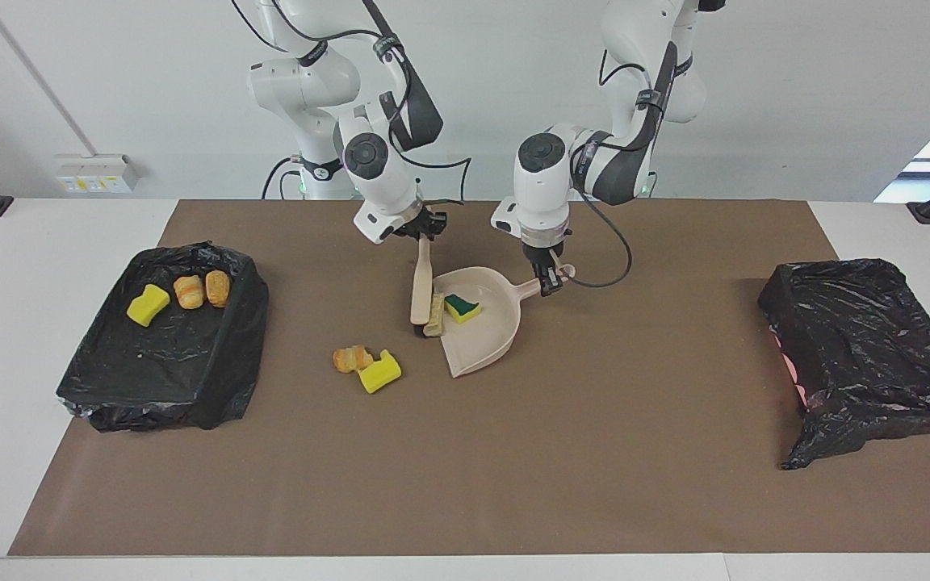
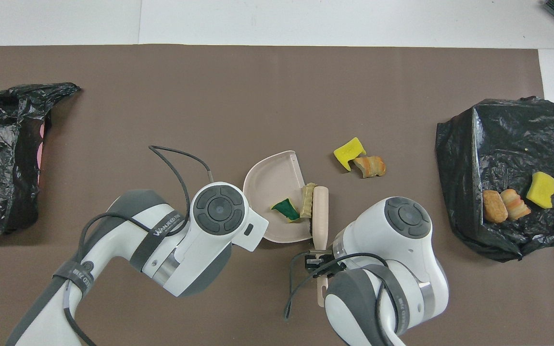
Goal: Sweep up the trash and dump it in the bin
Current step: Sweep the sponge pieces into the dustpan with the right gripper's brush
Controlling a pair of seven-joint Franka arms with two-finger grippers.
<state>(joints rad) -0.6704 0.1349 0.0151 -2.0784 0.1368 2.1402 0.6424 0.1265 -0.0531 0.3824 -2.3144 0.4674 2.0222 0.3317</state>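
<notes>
The scene is covered by two fixed cameras. In the facing view the bench (image 1: 465,484) is seen from high up across from the robots, looking back at them, so that both arm bases and the wall are taken in along the top. In the overhead view the bench (image 2: 258,86) is looked down on steeply from above the robots' own end, and the arms enter from the bottom edge. Both are set at a distance wide enough for most of the brown mat to be framed. The mat, the dustpan (image 1: 481,323) (image 2: 272,182) at its middle and the two black bags are shared, turned half round between views.
</notes>
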